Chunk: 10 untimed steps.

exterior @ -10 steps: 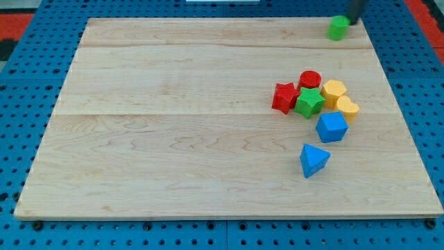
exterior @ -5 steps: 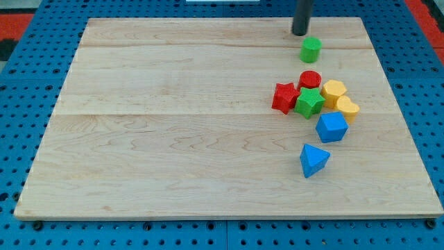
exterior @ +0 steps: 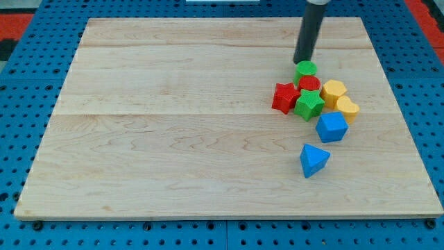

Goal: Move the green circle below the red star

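The green circle (exterior: pixel 305 69) sits on the wooden board (exterior: pixel 173 125), touching the top of the red circle (exterior: pixel 310 84). The red star (exterior: pixel 284 97) lies just below and to the left of the green circle, at the left end of the cluster. My tip (exterior: pixel 301 61) touches the green circle's upper left edge, with the dark rod rising to the view's top.
A green star (exterior: pixel 309 103) sits right of the red star. Two yellow blocks (exterior: pixel 334 90) (exterior: pixel 347 108) lie at the cluster's right. A blue block (exterior: pixel 331 127) and a blue triangle-like block (exterior: pixel 313 160) lie below. The board's right edge is near.
The green circle has moved from the top right corner down and left to the red circle. My tip followed it, first leftward, then down.
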### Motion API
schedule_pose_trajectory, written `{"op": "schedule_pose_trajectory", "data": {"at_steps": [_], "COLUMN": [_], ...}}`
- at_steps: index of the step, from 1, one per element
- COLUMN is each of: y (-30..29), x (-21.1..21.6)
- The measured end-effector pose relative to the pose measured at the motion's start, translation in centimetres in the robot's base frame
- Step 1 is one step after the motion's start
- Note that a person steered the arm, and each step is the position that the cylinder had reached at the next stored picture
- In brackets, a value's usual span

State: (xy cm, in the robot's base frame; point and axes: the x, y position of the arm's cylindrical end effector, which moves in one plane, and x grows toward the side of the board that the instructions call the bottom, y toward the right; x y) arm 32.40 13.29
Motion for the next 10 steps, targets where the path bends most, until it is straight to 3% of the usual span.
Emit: {"op": "schedule_pose_trajectory", "data": {"at_steps": [2,3,6,8,9,10], "y": [5.8,1.4,-0.2,-9.4,-12.2,-13.3], "x": [2.7,5.6,3.1,3.1,7.2,8.3]}}
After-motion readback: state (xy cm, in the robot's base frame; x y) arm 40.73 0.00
